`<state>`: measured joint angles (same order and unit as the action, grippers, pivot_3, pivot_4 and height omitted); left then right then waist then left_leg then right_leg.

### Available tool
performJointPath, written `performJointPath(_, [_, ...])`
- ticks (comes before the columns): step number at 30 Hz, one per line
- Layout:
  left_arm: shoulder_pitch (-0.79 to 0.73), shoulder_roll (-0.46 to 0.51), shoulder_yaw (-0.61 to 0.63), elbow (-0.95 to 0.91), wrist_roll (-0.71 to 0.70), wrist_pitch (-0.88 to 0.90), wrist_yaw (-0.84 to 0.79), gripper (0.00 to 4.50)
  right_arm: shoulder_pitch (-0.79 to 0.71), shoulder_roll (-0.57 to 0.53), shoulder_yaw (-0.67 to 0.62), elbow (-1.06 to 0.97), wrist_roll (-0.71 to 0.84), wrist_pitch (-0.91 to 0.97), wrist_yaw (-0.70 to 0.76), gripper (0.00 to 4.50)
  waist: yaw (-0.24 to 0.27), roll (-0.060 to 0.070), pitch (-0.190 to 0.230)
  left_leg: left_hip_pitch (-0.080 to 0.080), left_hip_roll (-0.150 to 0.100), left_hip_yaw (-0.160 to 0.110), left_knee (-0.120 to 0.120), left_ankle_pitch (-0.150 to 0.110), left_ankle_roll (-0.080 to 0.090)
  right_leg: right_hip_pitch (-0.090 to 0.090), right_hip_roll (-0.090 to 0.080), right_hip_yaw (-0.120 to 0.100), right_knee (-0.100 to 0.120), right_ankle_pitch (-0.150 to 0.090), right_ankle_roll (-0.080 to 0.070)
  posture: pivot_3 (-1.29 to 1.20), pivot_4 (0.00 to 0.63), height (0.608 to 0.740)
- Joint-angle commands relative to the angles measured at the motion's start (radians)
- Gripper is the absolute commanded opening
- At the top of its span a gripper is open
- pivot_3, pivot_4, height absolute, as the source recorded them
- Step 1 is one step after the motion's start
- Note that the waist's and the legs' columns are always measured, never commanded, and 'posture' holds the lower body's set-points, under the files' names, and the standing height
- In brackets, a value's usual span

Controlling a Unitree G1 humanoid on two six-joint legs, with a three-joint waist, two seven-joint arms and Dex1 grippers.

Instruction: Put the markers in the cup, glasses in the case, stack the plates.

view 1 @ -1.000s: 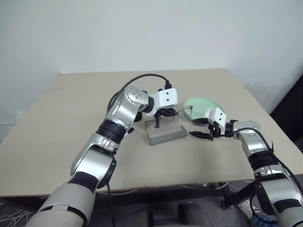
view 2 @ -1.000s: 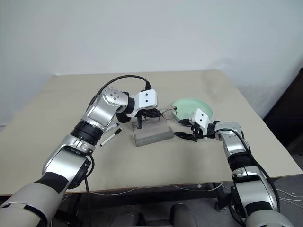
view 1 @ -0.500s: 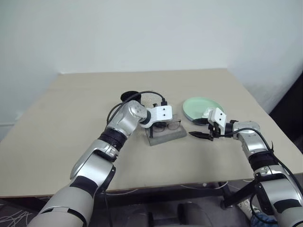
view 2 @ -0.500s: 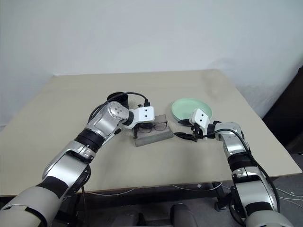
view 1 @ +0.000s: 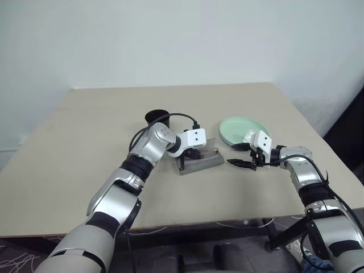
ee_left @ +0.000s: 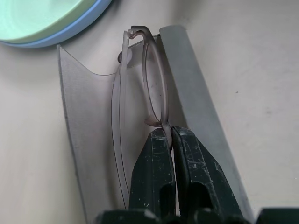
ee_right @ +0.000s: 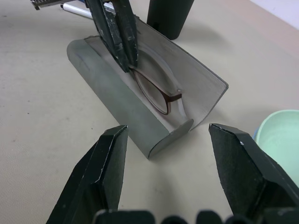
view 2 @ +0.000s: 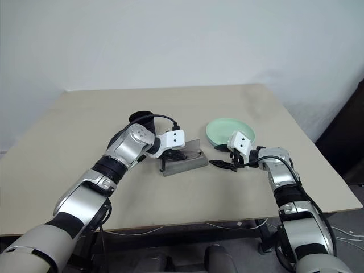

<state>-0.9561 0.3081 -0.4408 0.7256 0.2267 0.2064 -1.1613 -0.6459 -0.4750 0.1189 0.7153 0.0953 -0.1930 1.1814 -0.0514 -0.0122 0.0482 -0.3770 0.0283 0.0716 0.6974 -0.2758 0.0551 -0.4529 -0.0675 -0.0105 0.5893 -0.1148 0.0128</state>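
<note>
Beige table (view 1: 85,148) is bearing the open case (ee_right: 117,109); left gripper (ee_left: 167,135) is pinching the glasses (ee_left: 152,84) inside it, right gripper (ee_right: 168,163) is hovering spread wide.

The left arm reaches forward and bends inward at the elbow, its wrist turned so the left gripper (ee_left: 167,140) points down and toward the robot's right. Its two black fingers (ee_left: 152,172) are pressed together, with the bridge of the glasses (ee_left: 152,84) pinched between their tips; the lens and frame stand out just past the fingertips, inside the open case (ee_right: 117,105). The right arm is stretched low and angled inward, its wrist nearly level. The right gripper (ee_right: 170,144) has its fingers (ee_right: 110,161) spread wide with nothing between them, the tips pointing toward the near end of the case and not touching it.
</note>
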Motion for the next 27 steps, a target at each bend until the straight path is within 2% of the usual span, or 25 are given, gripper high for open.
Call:
performJointPath(1, [-0.015,0.018,0.024,-0.004,-0.017,0.014,-0.020,0.02,-0.011,-0.002,-0.013,-0.038,0.012,-0.004,-0.001,3.00,0.000,0.000,0.000,0.000,0.000,0.000,0.000,0.000,0.000,0.000,0.000,0.000,0.000,0.000,0.000,0.00,0.000,0.732])
performJointPath(8, [-0.017,0.030,0.024,0.012,-0.015,0.014,-0.010,0.02,-0.012,0.000,-0.012,-0.036,0.012,-0.006,0.001,3.00,0.000,0.000,0.000,0.000,0.000,0.000,0.000,0.000,0.000,0.000,0.000,0.000,0.000,0.000,0.000,0.00,0.000,0.732])
performJointPath(11, [-0.032,0.032,0.008,0.069,0.025,-0.029,0.052,0.02,-0.013,0.000,-0.012,-0.034,0.013,-0.007,0.002,3.00,0.000,0.000,0.000,0.000,0.000,0.000,0.000,0.000,0.000,0.000,0.000,0.000,0.000,0.000,0.000,0.00,0.000,0.732])
performJointPath(17, [-0.075,0.007,0.022,0.190,0.018,-0.057,0.094,0.02,-0.014,0.002,-0.011,-0.035,0.013,-0.005,0.001,3.00,0.000,0.000,0.000,0.000,0.000,0.000,0.000,0.000,0.000,0.000,0.000,0.000,0.000,0.000,0.000,0.00,0.000,0.732])
performJointPath(27, [-0.114,-0.029,0.128,0.235,-0.088,0.028,0.003,0.02,-0.008,-0.003,-0.012,-0.044,0.013,0.000,0.001,3.00,0.000,0.000,0.000,0.000,0.000,0.000,0.000,0.000,0.000,0.001,0.000,0.000,0.000,0.000,0.000,0.00,0.000,0.732])
